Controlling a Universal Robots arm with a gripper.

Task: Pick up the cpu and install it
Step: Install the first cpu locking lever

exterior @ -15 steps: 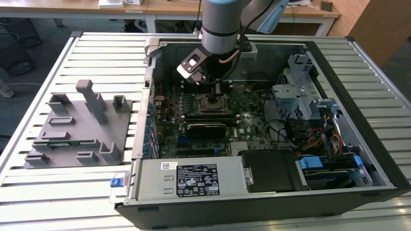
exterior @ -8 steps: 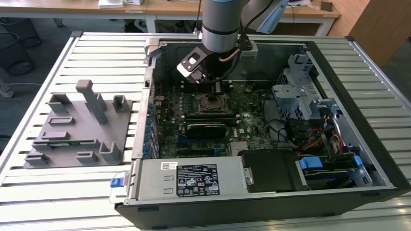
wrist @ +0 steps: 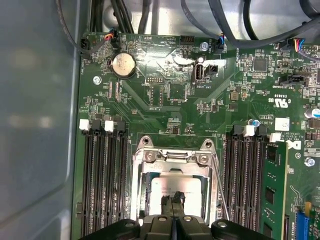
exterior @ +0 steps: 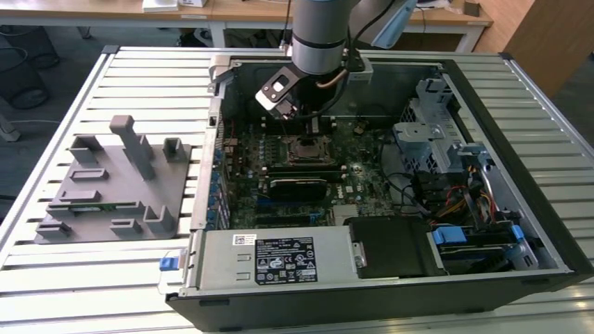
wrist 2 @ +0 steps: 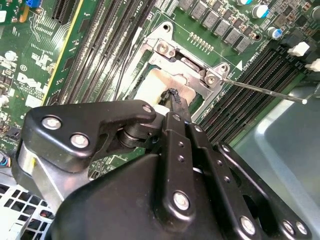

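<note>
The cpu [wrist: 178, 186] is a pale silver square lying flat inside the metal socket frame [wrist: 145, 156] on the green motherboard; it also shows in the second wrist view as the cpu [wrist 2: 156, 82]. My gripper [wrist: 172, 199] hovers right over it, the two black fingers pressed together with no gap. In the second wrist view the gripper [wrist 2: 173, 94] has its tips at or just above the chip's top; whether they touch it I cannot tell. In the exterior view the gripper [exterior: 311, 126] hangs inside the open computer case above the socket [exterior: 309, 149].
A thin socket lever [wrist 2: 265, 91] sticks out beside the frame. Black memory slots [wrist: 102, 175] flank the socket, with a green memory stick [wrist: 274, 190] on one side. A grey fixture [exterior: 107, 184] sits on the table at the exterior view's left. Case walls [exterior: 519, 90] and drive bays surround the board.
</note>
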